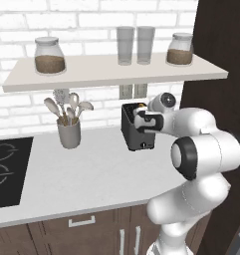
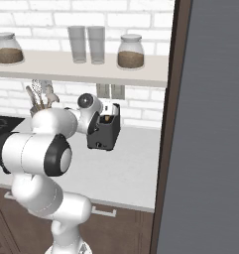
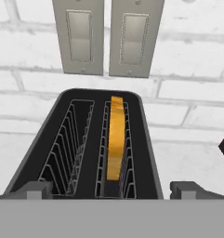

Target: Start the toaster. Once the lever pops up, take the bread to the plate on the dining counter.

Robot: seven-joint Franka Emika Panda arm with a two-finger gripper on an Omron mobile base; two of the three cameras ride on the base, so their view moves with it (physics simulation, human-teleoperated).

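The dark toaster (image 1: 135, 134) (image 2: 105, 135) stands on the grey-white worktop against the brick wall. From above, the hand view shows its two slots (image 3: 69, 148). The bread (image 3: 115, 139), a tan-yellow slice, stands upright in the right slot, and its top edge peeks out (image 2: 107, 118). My gripper (image 3: 112, 190) (image 1: 139, 121) hovers just above the toaster's front top edge. It is open, with its fingertips (image 3: 39, 189) spread narrower than the toaster and nothing between them. The plate and the dining counter are out of view.
A grey utensil cup (image 1: 69, 132) with spoons stands left of the toaster. A shelf (image 1: 116, 72) with jars and glasses hangs low overhead. Two wall switches (image 3: 108, 39) sit behind the toaster. A cooktop (image 1: 7, 169) lies far left; a tall dark panel (image 2: 210, 124) closes the right.
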